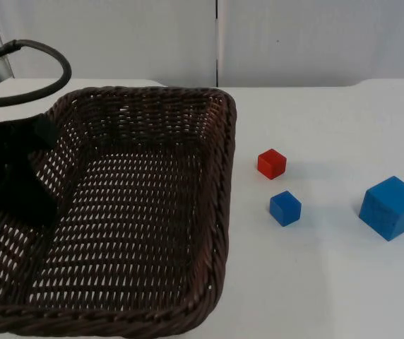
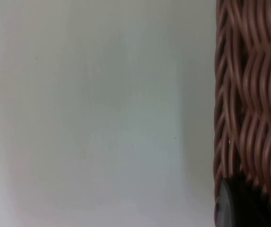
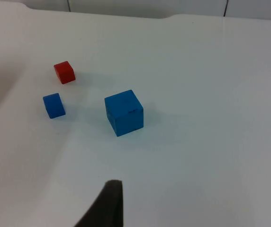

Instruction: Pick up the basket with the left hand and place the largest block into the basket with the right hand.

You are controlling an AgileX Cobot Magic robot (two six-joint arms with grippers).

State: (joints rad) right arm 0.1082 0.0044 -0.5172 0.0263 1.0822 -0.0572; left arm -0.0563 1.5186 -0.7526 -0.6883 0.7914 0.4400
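Left jaws at basket (image 1: 188, 141) rim; nothing lies inside.

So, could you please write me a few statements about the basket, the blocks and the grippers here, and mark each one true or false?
1. The large blue block lies inside the basket. False: it sits on the white table, apart from the basket.
2. The red block is smaller than the large blue block. True.
3. The left gripper is at the basket's side wall. True.
4. The small blue block is stacked on the red block. False: they lie side by side, apart.
5. The right gripper holds the large blue block. False: it hangs short of the block.
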